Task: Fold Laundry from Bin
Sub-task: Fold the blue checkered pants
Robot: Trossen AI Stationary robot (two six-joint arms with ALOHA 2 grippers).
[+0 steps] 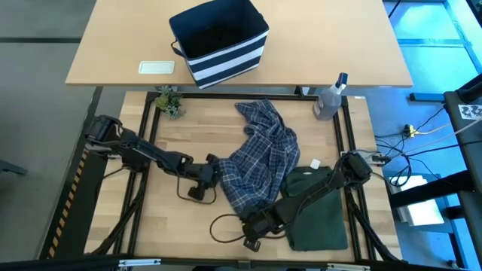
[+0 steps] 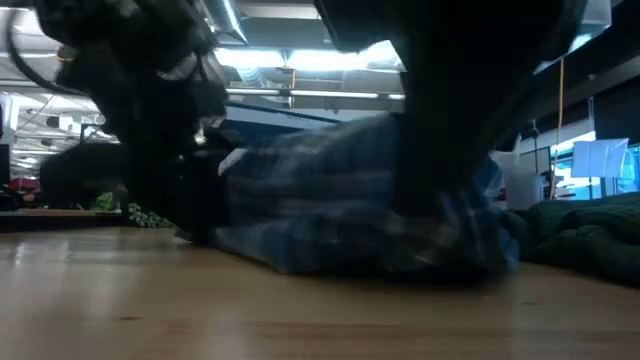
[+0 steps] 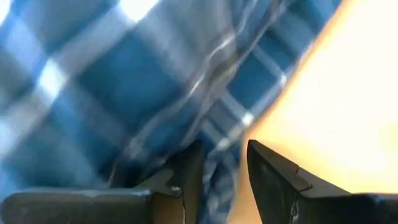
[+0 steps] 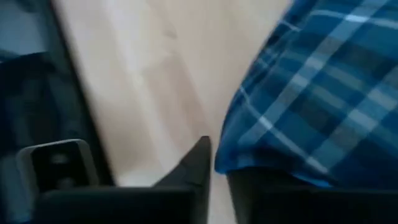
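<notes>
Fingers [image 3: 273, 180] of left gripper [image 1: 213, 170] parted at plaid shirt [image 1: 260, 162] edge; right gripper [image 1: 252, 223] narrowly parted at its hem, hold unclear.

The shirt [image 1: 260, 154] is plaid, blue crossed with white and paler blue lines, and the garment [image 1: 316, 211] beside it is a plain dark olive green. The bin [image 1: 222, 41] is navy blue with white horizontal stripes round its lower half. The surface [image 1: 173, 226] is pale blond wood, the far surface [image 1: 113, 45] a light tan, and both arms are black.
</notes>
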